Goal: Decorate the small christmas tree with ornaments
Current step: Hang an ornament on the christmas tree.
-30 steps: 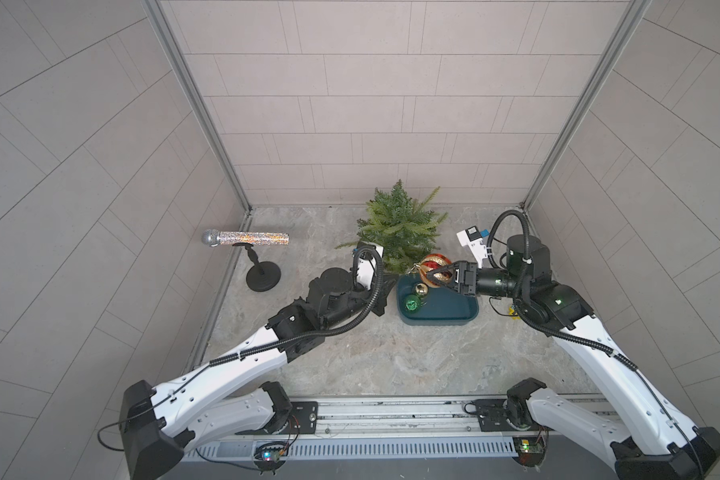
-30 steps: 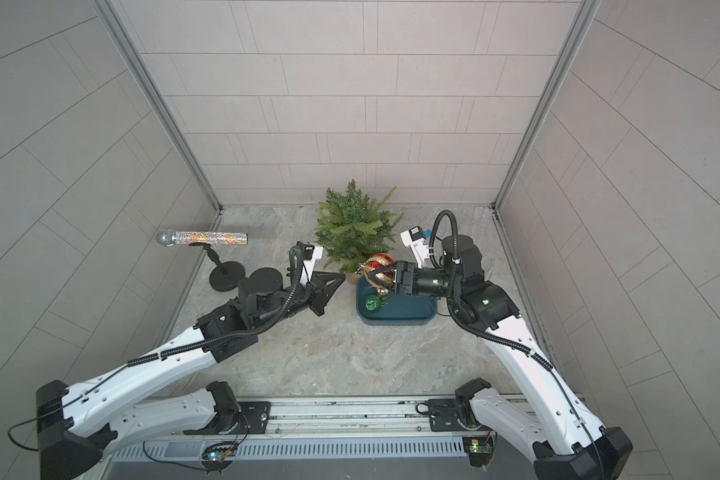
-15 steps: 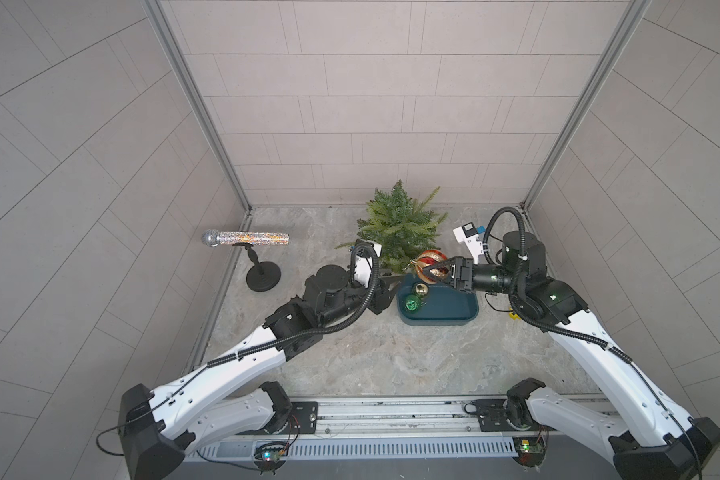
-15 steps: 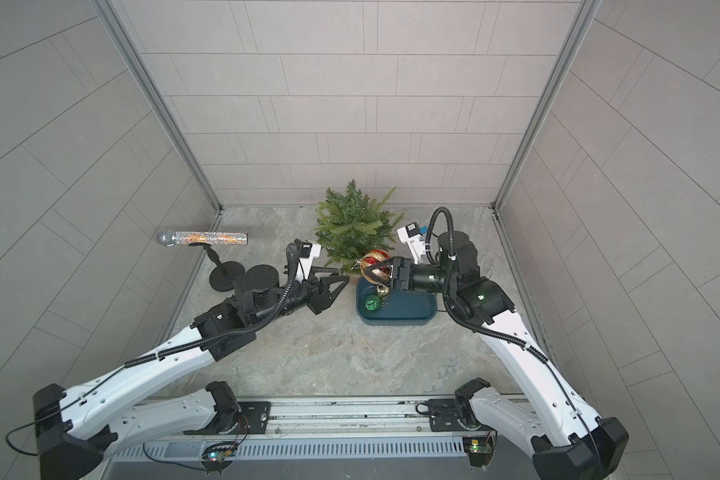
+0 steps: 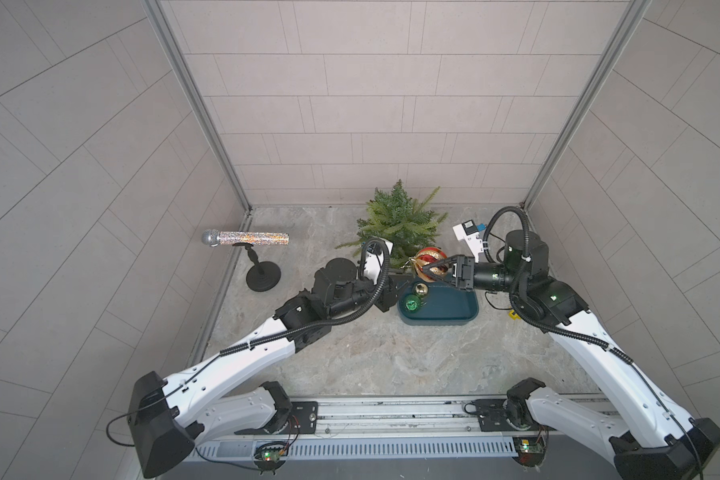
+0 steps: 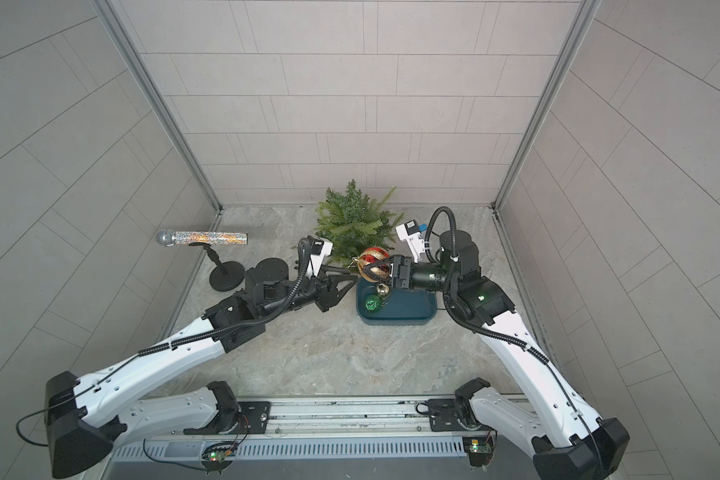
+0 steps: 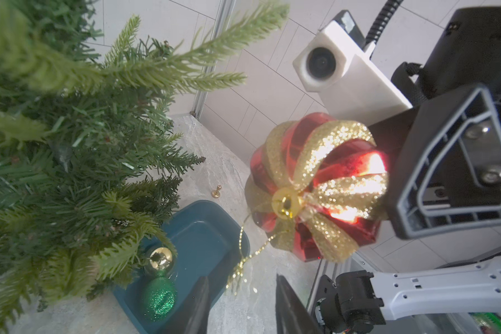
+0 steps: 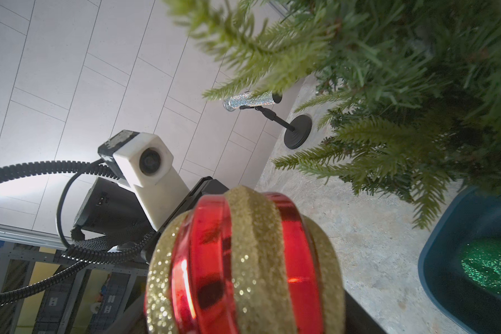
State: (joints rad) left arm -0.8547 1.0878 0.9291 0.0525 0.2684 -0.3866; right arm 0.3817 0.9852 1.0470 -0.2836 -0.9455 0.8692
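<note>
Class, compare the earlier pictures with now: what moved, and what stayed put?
The left end effector opened and edged toward the striped ball, whose gold loop dangles between its fingers. The right end effector, shut on that ball, carried it slightly nearer the tree. The tray, gold ball, green ball and microphone stayed put.

We record:
- striped ornament (image 7: 315, 191): glossy red lobes, rough gold glitter bands, shiny gold cap
- gold ball (image 7: 158, 258): mirror-smooth
- green ball (image 7: 159, 297): coarse glitter
- tray (image 7: 206, 240): smooth, faintly glossy teal plastic
- tree (image 5: 400, 226): matt, plastic-looking needles
- tabletop (image 5: 391, 357): matt, stone-look
- microphone (image 5: 250, 239): sparkling silver glitter
</note>
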